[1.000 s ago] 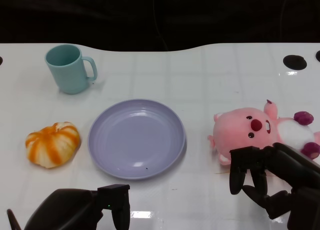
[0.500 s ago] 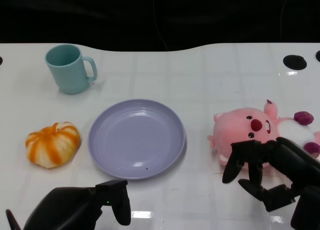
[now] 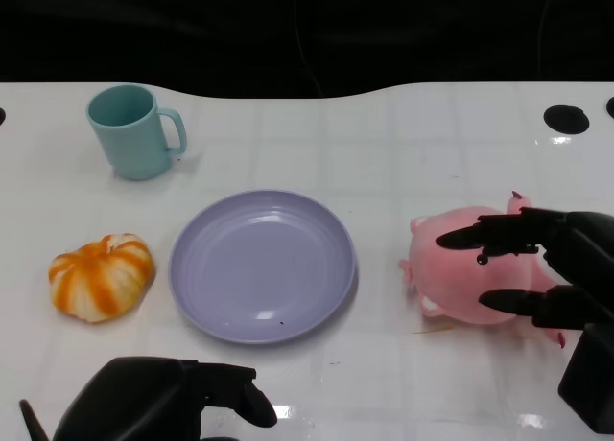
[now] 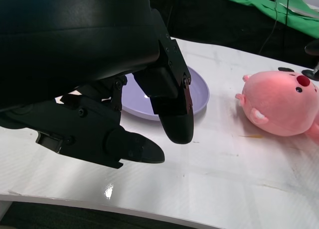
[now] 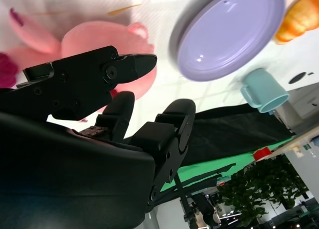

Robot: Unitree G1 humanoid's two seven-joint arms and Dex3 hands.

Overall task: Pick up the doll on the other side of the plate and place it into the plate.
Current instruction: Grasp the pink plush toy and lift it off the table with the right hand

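While the plate [image 3: 263,265] waits mid-frame: doll [image 3: 459,268] lies at right, long axis left-right.
Right hand [image 3: 537,268]: fingers apart, over the doll, nearer.
Left hand [image 3: 163,407]: lower left, fingers loosely apart, holding nothing.

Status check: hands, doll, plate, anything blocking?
Right robot hand open, fingers spread over the pink doll, no grip yet. Left robot hand open, idle near table edge. Purple plate empty, path to it clear.
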